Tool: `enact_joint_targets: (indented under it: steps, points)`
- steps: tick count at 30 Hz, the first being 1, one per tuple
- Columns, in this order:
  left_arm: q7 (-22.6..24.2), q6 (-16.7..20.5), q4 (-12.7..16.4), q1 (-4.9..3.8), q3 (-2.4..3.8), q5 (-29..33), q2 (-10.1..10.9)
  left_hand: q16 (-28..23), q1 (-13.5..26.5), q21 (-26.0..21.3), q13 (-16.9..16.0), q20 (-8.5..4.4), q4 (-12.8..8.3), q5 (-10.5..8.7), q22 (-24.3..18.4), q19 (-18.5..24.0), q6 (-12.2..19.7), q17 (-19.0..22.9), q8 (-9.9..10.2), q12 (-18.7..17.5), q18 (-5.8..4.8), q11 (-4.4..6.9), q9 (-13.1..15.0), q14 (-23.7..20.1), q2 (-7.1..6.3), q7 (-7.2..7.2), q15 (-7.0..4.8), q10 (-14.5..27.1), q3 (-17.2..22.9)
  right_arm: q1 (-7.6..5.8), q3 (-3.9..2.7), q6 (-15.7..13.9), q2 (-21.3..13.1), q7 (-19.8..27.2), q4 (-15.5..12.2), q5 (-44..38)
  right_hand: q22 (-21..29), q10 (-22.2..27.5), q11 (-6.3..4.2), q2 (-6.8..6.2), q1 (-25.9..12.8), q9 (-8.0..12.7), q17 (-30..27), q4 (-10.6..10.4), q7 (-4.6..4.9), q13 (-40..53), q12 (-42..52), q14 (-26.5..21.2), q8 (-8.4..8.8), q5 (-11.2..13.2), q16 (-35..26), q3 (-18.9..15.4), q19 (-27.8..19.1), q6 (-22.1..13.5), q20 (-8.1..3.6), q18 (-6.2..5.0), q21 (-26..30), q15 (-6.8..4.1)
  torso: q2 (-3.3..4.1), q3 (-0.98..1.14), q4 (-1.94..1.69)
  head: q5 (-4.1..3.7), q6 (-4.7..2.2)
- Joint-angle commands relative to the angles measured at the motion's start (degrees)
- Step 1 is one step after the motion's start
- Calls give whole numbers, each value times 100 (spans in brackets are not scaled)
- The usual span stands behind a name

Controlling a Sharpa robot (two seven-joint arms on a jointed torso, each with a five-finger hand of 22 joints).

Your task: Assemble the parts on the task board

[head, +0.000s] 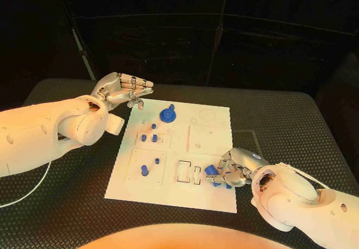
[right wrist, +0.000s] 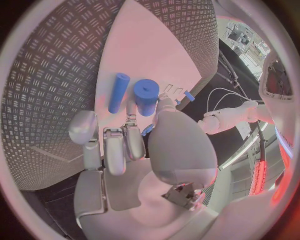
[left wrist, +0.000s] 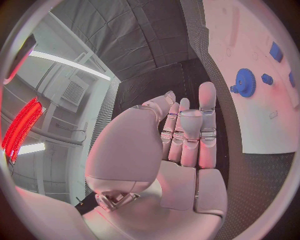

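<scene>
The white task board (head: 173, 187) lies in the middle of the table. A blue gear (head: 169, 115) (left wrist: 244, 82) stands at its far end, with small blue parts (head: 150, 137) set in recesses nearer me. My left hand (head: 122, 88) (left wrist: 181, 135) hovers off the board's far left corner, fingers straight, holding nothing. My right hand (head: 237, 166) (right wrist: 128, 145) is bent over the board's right edge. Its fingertips reach a blue rod (right wrist: 119, 92) and a short blue cylinder (right wrist: 146, 96) (head: 213, 175). A small blue piece (right wrist: 148, 130) shows under the thumb; whether it is pinched is unclear.
The black ribbed table (head: 317, 133) surrounds the board. Another blue part (head: 144, 170) stands in a recess at the board's near left. A thin cable (head: 17, 194) trails across the table under my left arm.
</scene>
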State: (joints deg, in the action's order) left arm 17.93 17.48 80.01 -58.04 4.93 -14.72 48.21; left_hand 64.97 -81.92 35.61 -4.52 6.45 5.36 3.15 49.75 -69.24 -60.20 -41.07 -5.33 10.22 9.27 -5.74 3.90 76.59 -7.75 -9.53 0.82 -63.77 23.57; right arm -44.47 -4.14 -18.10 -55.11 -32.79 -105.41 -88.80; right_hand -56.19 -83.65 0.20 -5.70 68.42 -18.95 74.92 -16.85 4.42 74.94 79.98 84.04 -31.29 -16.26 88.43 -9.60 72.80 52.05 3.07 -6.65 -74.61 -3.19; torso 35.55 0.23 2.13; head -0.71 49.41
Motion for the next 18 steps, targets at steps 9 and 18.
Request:
enact_joint_targets:
  steps: [9,18]
  points:
    - [66,-37,19,-1,5,21,-6,-12,31,-31,7,13,-6,-14,-9,31,33,4,-16,40,118,-3,-1,-29,52,-12,0,42,-6,33,16,-65,66,-62,14,11,-68,-75,-38,364,205,-25,1178,39,-30,467,75,533,-144,-280,47,95,66,-18,-35,50,-60,-57,-4,-3,-14,1,-1]
    - [65,-38,17,7,5,21,-1,-14,29,-31,7,13,-6,-14,-9,31,33,10,-17,42,118,-2,-1,-31,60,-11,0,44,-3,33,13,-879,-78,175,-402,5,-120,-133,-57,476,450,-14,1220,47,-48,564,152,541,-165,-645,62,96,90,28,-50,57,-90,-72,-11,-9,-11,9,-10]
